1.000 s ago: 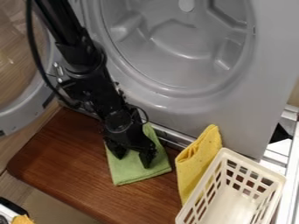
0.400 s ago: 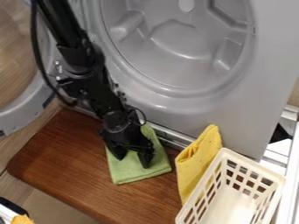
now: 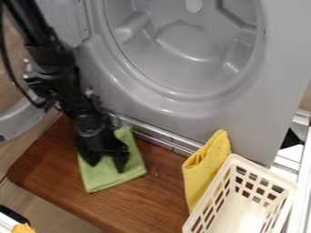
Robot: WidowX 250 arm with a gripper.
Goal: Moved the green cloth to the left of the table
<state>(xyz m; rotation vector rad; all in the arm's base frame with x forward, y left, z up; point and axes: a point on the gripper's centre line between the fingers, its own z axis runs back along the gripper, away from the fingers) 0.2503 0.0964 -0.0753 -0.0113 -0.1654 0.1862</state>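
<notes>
Cloth (image 3: 109, 179), green, partly behind pincer (image 3: 106, 167)

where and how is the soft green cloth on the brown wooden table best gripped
Probably best from above, pinching up a fold near the middle of the soft green cloth. It lies flat on the brown wooden table, so its low edges would likely give little to grip from the side. The black two-finger gripper points down over it with its fingers apart, which suits that.
</notes>
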